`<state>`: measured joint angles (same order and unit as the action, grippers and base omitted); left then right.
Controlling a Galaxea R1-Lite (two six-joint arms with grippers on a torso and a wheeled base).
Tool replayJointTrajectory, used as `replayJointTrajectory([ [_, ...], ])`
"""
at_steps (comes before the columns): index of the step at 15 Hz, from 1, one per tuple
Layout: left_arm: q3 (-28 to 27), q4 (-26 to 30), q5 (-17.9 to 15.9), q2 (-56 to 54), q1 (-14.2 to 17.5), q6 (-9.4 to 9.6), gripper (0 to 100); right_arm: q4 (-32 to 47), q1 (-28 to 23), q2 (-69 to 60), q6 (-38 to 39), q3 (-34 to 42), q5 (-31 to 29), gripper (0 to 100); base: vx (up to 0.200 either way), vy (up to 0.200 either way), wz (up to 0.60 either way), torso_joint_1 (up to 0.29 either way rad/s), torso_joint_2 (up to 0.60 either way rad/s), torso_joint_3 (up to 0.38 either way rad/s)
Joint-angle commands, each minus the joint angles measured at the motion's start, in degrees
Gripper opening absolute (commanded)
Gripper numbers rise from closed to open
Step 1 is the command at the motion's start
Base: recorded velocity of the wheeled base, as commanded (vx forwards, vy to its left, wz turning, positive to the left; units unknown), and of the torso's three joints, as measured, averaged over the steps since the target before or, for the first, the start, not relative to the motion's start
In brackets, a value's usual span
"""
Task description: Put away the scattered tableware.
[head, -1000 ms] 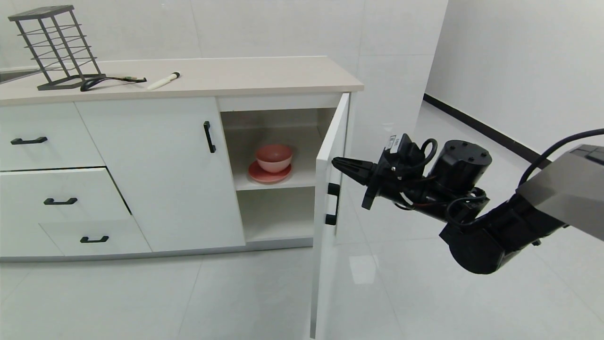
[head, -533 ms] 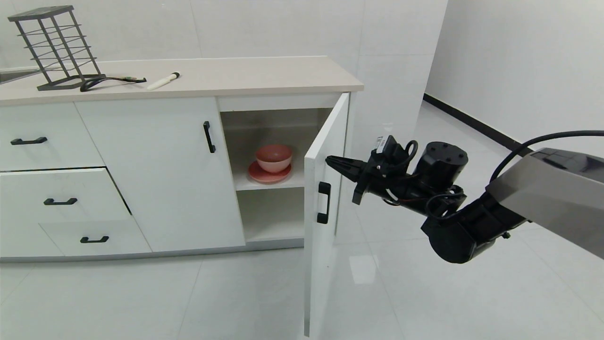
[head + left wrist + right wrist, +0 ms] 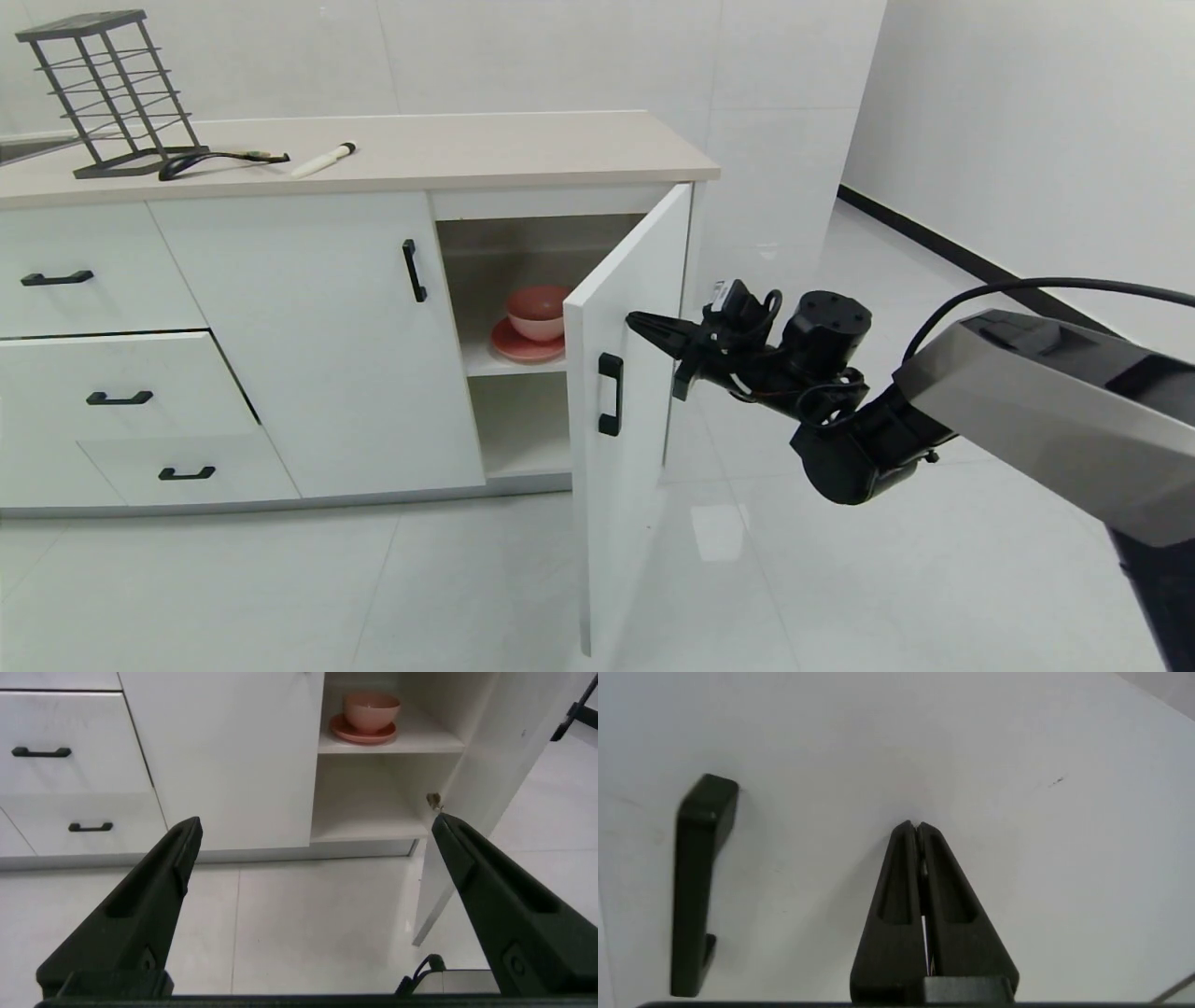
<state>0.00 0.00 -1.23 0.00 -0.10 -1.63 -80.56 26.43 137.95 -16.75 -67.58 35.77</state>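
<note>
White-tiled kitchen; the right gripper (image 3: 639, 324) has its fingers pressed together, tips against the outer face of the half-open cabinet door (image 3: 635, 252), just beside its black handle (image 3: 610, 394). The left gripper (image 3: 315, 826) hangs spread wide, facing the cabinet. Inside, on the upper shelf (image 3: 481, 360), a pink bowl (image 3: 534, 313) sits on a pink plate (image 3: 515, 349). A white-handled utensil (image 3: 323, 160) lies on the countertop (image 3: 523, 149) near a wire rack (image 3: 112, 93).

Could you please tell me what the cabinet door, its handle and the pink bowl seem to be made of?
Cabinet door: white painted or laminated board, judging by its smooth, faintly glossy face. Handle: matt black, metal or plastic; unclear which. Pink bowl: even, dull-sheened surface, perhaps plastic or glazed ceramic.
</note>
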Motion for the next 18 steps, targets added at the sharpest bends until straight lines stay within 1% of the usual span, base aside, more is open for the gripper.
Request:
replayJointTrajectory([
  [1,0.0,0.0,0.0,0.0,0.0,-0.04,100,0.0,0.2,3.7,-0.1,-3.6,0.1,0,0.000,0.000,0.00,0.000,0.00,0.000],
  [2,0.0,0.0,0.0,0.0,0.0,-0.04,100,0.0,0.2,4.1,-0.1,-4.0,0.1,0,0.000,0.000,0.00,0.000,0.00,0.000],
  [8,0.0,0.0,0.0,0.0,0.0,-0.04,100,0.0,0.2,14.2,0.0,-17.2,0.0,0,0.000,0.000,0.00,0.000,0.00,0.000],
  [10,0.0,0.0,0.0,0.0,0.0,-0.04,100,0.0,0.2,16.2,0.1,-22.1,-0.1,0,0.000,0.000,0.00,0.000,0.00,0.000],
  [12,0.0,0.0,0.0,0.0,0.0,-0.04,100,0.0,0.1,16.8,0.1,-24.2,-0.2,0,0.000,0.000,0.00,0.000,0.00,0.000],
  [15,0.0,0.0,0.0,0.0,0.0,-0.04,100,0.1,0.2,20.7,0.7,-31.1,0.0,0,0.000,0.000,0.00,0.000,0.00,0.000],
  [18,0.0,0.0,0.0,0.0,0.0,-0.04,100,-0.5,0.0,21.3,0.7,-31.3,0.0,0,0.000,0.000,0.00,0.000,0.00,0.000],
])
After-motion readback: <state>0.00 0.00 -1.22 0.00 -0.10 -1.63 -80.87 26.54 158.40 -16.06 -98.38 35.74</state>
